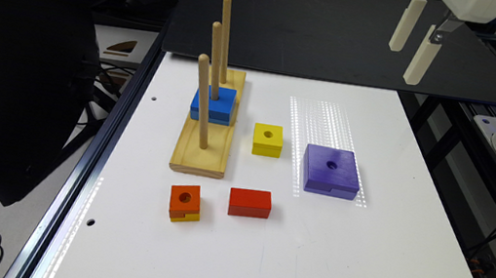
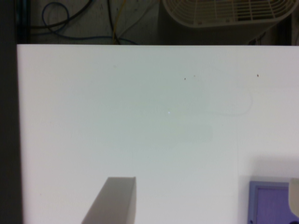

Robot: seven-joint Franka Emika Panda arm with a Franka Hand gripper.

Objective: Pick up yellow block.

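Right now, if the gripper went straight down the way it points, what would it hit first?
Probably bare white table beside the purple block. The gripper hangs open, high up; depth is unclear, so it might clip that block's edge.

The yellow block (image 1: 268,139) is a small square wooden piece, yellow all over, with a round hole through the middle of its top face. It lies flat on the white table (image 1: 259,259), hole facing up, its edges roughly square to the table's edges. In the exterior view it sits near the middle of the tabletop: the wooden peg base (image 1: 205,145) is close by at its 9 o'clock, the larger purple block (image 1: 331,171) near at about 4 o'clock, and the red block (image 1: 249,203) apart from it at 6 o'clock. Nothing touches it.
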